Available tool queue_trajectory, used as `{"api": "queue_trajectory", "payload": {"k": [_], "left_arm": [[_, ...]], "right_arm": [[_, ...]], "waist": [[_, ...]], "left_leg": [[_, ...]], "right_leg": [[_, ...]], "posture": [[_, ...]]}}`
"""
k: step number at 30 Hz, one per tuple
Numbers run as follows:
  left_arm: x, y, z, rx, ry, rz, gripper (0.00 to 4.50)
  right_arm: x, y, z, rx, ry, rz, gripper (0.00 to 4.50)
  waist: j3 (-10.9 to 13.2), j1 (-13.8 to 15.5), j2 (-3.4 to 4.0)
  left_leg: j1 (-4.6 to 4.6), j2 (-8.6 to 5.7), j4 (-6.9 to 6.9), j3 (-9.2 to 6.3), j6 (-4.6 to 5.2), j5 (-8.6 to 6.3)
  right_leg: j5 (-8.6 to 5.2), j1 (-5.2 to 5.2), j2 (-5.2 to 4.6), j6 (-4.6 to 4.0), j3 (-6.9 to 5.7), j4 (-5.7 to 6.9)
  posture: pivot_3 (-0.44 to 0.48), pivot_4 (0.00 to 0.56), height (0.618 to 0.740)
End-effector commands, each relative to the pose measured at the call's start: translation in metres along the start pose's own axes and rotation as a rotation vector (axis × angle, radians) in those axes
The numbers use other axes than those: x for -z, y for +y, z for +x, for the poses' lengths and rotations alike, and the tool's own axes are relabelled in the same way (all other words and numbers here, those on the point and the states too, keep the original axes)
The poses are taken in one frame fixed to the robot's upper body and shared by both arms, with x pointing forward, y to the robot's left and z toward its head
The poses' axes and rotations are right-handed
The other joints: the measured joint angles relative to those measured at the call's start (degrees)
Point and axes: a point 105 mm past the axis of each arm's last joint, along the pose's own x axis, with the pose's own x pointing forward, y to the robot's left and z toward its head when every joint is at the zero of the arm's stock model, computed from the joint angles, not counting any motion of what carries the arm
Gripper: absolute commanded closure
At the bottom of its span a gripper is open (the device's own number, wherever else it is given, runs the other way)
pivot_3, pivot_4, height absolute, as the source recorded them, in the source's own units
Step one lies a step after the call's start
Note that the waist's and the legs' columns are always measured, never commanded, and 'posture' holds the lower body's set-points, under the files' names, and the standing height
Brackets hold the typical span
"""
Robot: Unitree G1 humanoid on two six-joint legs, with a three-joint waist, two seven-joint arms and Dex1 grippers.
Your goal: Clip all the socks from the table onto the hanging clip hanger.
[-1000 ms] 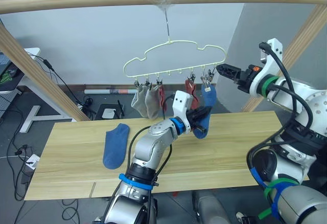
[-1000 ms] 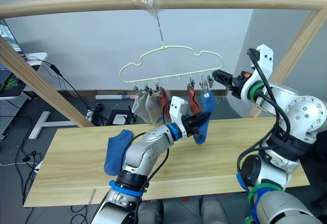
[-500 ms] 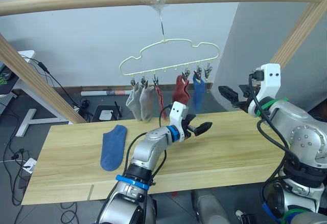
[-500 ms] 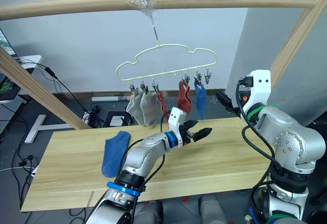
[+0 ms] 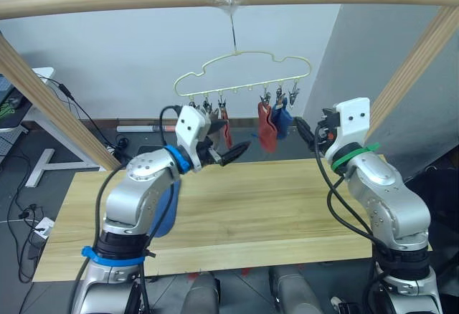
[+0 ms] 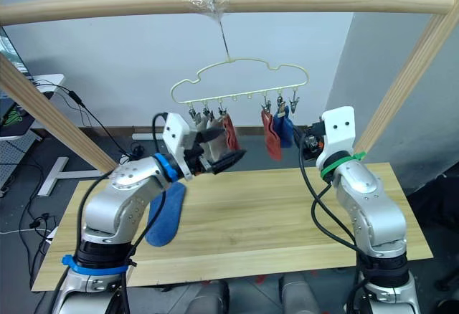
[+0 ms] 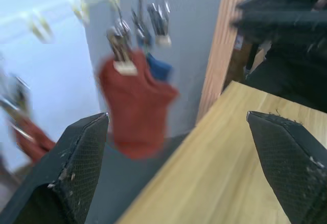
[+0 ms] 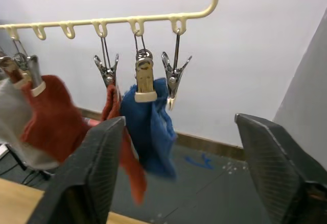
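Hanging from the clip hanger (image 5: 244, 70) are five socks: two grey, two rust-red and one blue sock (image 8: 148, 127), clipped near the bar's right end. The last blue one (image 6: 163, 215) lies near the table's (image 5: 287, 213) left end, partly behind the left arm. Both the left gripper (image 5: 224, 153) and right gripper (image 8: 189, 178) are spread wide and empty. To finish well, I'd pinch that sock at its cuff and lift it toward the spare clip (image 8: 174, 75). No readable writing anywhere.
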Motion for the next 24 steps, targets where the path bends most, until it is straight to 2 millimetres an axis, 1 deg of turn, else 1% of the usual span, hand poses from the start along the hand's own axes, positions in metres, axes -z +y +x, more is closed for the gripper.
{"api": "queue_trajectory", "payload": {"k": [1, 3, 7, 10, 15, 18, 21, 24], "left_arm": [[-0.042, -0.007, -0.007, 0.037, -0.086, 0.112, 0.0], [-0.048, -0.009, -0.009, 0.038, -0.09, 0.123, 0.0], [-0.049, -0.013, -0.011, 0.041, -0.086, 0.141, 0.0], [-0.042, -0.01, -0.011, 0.023, -0.07, 0.136, 0.0], [-0.044, -0.009, -0.011, 0.019, -0.078, 0.155, 0.0], [-0.05, -0.011, -0.01, 0.023, -0.095, 0.17, 0.0], [-0.048, -0.012, -0.009, 0.023, -0.09, 0.177, 0.0], [-0.048, -0.012, -0.01, 0.02, -0.089, 0.177, 0.0]], "right_arm": [[-0.008, -0.003, 0.006, 0.083, -0.078, 0.017, 1.5], [-0.006, -0.001, 0.012, 0.095, -0.08, 0.012, 2.18], [-0.007, 0.003, 0.022, 0.108, -0.097, 0.011, 2.18], [-0.006, 0.007, 0.03, 0.096, -0.101, 0.015, 2.18], [-0.005, 0.007, 0.038, 0.105, -0.107, 0.017, 2.18], [-0.005, 0.006, 0.054, 0.11, -0.106, 0.014, 2.18], [-0.004, 0.007, 0.062, 0.108, -0.109, -0.002, 2.18], [-0.003, 0.003, 0.071, 0.132, -0.108, -0.009, 2.18]], "waist": [[0.03, 0.28, -0.06], [0.03, 0.4, -0.06], [0.03, 0.88, -0.05], [0.04, 0.99, -0.05], [0.04, 1.48, -0.06], [0.05, 1.49, -0.06], [0.05, 1.52, -0.06], [0.05, 1.56, -0.06]], "left_leg": [[-0.02, 0.01, -0.01, -0.03, 0.0, 0.0], [-0.02, 0.01, -0.02, -0.01, 0.0, 0.0], [0.0, 0.01, -0.01, -0.01, 0.0, 0.0], [0.02, 0.02, 0.0, -0.01, 0.0, 0.01], [0.0, 0.01, -0.01, -0.01, 0.0, 0.0], [0.0, 0.01, 0.0, 0.0, 0.0, 0.0], [0.03, 0.02, 0.0, -0.02, 0.01, 0.01], [0.01, 0.01, 0.0, -0.01, 0.01, 0.01]], "right_leg": [[0.0, -0.03, 0.01, -0.01, -0.01, 0.01], [0.0, -0.06, 0.01, -0.01, 0.0, 0.03], [0.0, -0.05, 0.01, -0.02, 0.0, 0.05], [0.0, -0.05, 0.01, -0.02, 0.0, 0.08], [0.0, -0.05, 0.01, -0.03, 0.0, 0.05], [0.01, -0.05, 0.01, -0.03, 0.01, 0.05], [0.01, -0.05, 0.01, -0.04, -0.01, 0.12], [0.01, -0.05, 0.01, -0.04, 0.0, 0.09]], "posture": [[0.048, 0.183, 0.74], [0.059, 0.184, 0.74], [0.069, 0.187, 0.74], [0.076, 0.19, 0.74], [0.091, 0.196, 0.74], [0.091, 0.196, 0.74], [0.091, 0.196, 0.74], [0.091, 0.196, 0.74]]}}
